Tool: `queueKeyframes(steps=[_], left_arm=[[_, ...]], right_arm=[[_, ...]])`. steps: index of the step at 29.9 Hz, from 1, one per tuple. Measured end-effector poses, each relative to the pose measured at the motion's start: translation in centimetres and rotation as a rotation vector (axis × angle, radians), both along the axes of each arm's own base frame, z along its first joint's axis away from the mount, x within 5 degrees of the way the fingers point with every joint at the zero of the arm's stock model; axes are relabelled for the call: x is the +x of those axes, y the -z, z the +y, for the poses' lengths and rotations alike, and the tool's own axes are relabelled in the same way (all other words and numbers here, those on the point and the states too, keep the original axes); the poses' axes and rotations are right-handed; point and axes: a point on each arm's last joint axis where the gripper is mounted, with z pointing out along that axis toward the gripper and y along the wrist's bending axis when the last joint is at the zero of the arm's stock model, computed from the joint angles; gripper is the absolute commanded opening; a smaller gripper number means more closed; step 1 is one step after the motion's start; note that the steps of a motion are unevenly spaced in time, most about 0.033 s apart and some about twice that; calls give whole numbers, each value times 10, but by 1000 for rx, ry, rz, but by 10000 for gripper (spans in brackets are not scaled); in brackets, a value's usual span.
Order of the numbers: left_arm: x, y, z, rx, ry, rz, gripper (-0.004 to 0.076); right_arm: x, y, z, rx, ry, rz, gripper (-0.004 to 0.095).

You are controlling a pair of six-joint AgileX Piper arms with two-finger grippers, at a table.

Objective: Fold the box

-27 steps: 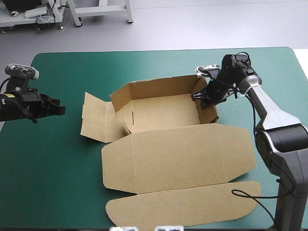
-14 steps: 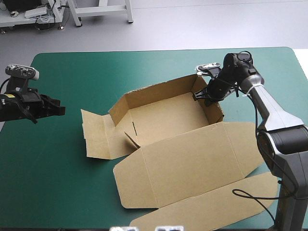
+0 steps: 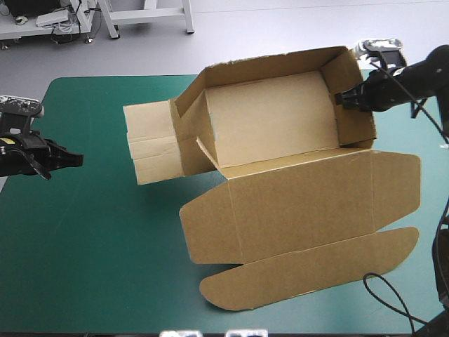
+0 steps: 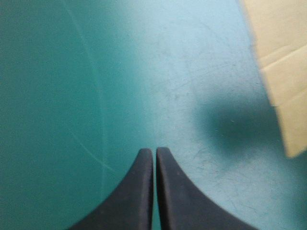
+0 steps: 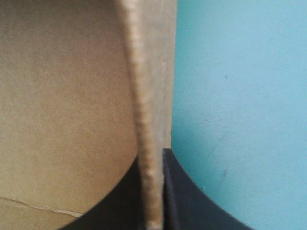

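**One pinch holding up a whole box**

The brown box (image 3: pixel 280 133) hangs over the far right part of the tabletop (image 3: pixel 84 246), tilted, and seems lifted clear at that end. Only the right hand (image 3: pixel 342 100) carries it, clenched on the rim of the right end wall (image 3: pixel 354 95); from that wrist the board's edge runs straight in between the two black fingers. The left hand (image 3: pixel 78 160) is pressed shut on nothing, out by the tabletop's left edge and well apart from the board.

To my eye, that is the weak spot. All the sheet's weight pulls on one thin wall, so the wall could buckle at its crease or slide out of the grip, and the tray would drop. The long lid panel (image 3: pixel 295 203) and its rounded flap (image 3: pixel 309 270) trail toward the near edge. If they catch on the teal-green cover, they could twist the tray. The left end flaps (image 3: pixel 151 144) stick out untucked, so that side could splay open with nothing there to steady it.
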Motion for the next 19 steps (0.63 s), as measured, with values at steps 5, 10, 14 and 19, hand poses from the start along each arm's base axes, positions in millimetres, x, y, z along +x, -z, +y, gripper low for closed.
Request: queueKeyframes(steps=[5, 10, 14, 19], left_arm=[[3, -1, 6, 36, -53, -30, 6], [16, 13, 19, -13, -104, -4, 6], [35, 46, 33, -132, -127, 19, 6], [58, 91, 30, -337, 4, -1, 6]], right_arm=[[-24, -27, -10, 15, 12, -84, -18], [-32, -37, -6, 45, -6, -115, -19], [-32, -37, -5, 56, -10, -118, -19], [-33, -39, -2, 86, -27, -127, -19]])
